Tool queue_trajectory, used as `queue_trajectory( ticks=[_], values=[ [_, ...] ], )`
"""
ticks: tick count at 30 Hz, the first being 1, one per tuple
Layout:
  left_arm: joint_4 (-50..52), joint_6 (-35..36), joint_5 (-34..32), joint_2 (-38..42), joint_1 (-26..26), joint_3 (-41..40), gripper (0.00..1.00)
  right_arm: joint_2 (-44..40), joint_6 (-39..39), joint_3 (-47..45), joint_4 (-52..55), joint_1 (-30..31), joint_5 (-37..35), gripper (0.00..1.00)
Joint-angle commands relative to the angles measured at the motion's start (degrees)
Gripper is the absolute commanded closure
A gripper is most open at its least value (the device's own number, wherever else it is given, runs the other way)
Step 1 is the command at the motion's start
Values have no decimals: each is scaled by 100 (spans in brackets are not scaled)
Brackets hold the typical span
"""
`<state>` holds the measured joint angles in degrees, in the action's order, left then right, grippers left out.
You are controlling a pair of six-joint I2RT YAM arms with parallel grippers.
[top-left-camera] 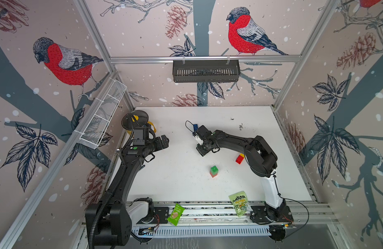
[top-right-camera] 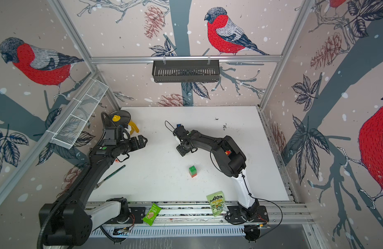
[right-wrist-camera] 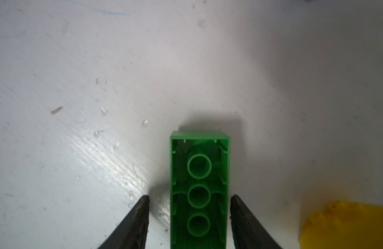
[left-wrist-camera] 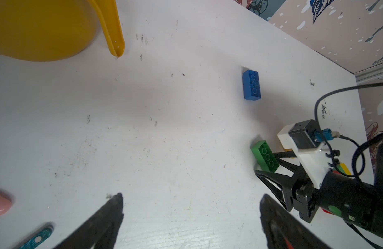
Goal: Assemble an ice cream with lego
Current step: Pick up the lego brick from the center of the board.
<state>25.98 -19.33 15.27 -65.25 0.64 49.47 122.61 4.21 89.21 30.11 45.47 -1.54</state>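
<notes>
A long green lego brick (right-wrist-camera: 199, 189) lies with its hollow underside showing between the tips of my right gripper (right-wrist-camera: 189, 198). The jaws are open around it, with a gap on one side. From the left wrist view the same green brick (left-wrist-camera: 264, 158) sits at those black fingers (left-wrist-camera: 272, 179), and a blue brick (left-wrist-camera: 252, 85) lies beyond. A yellow piece (right-wrist-camera: 345, 224) rests close by. A green-on-red stack (top-left-camera: 213, 171) stands mid-table, and a red and yellow brick (top-left-camera: 240, 158) lies by the right arm. My left gripper (left-wrist-camera: 191, 197) is wide open over bare table.
A yellow jug (left-wrist-camera: 41, 30) stands at the back left. A teal-handled tool (top-right-camera: 113, 174) lies beside the left arm. Two green snack packets (top-left-camera: 175, 213) (top-left-camera: 240, 203) rest on the front rail. A wire basket (top-left-camera: 102, 116) and a black basket (top-left-camera: 205, 71) hang on the walls.
</notes>
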Motion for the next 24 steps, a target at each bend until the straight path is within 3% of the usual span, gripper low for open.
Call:
queue_trajectory(
  ticks=[1, 7, 9, 13, 17, 20, 24],
  values=[
    [-189, -53, 149, -2, -21, 57, 2, 18, -94, 35, -9, -3, 1, 46],
    [-316, -64, 233, -35, -24, 121, 2, -168, -30, -15, -170, -37, -7, 67],
    [-394, -57, 469, -65, -23, 203, 2, -434, -14, -120, -250, -69, 108, 69],
    [-1176, -67, 1657, -71, 1, 275, 2, -1609, 197, -717, -911, -355, 1478, 72],
    [-3219, -593, 3119, 214, 227, -32, 2, -3018, 790, -1661, -2092, -873, 3282, 74],
    [-4717, -856, 3539, 411, 822, -219, 2, -3798, 1239, -2193, -2849, -1122, 4144, 74],
    [-5876, -1192, 3960, 360, 1367, -234, 2, -4415, 1622, -2616, -3459, -1283, 4613, 74]
  ],
)
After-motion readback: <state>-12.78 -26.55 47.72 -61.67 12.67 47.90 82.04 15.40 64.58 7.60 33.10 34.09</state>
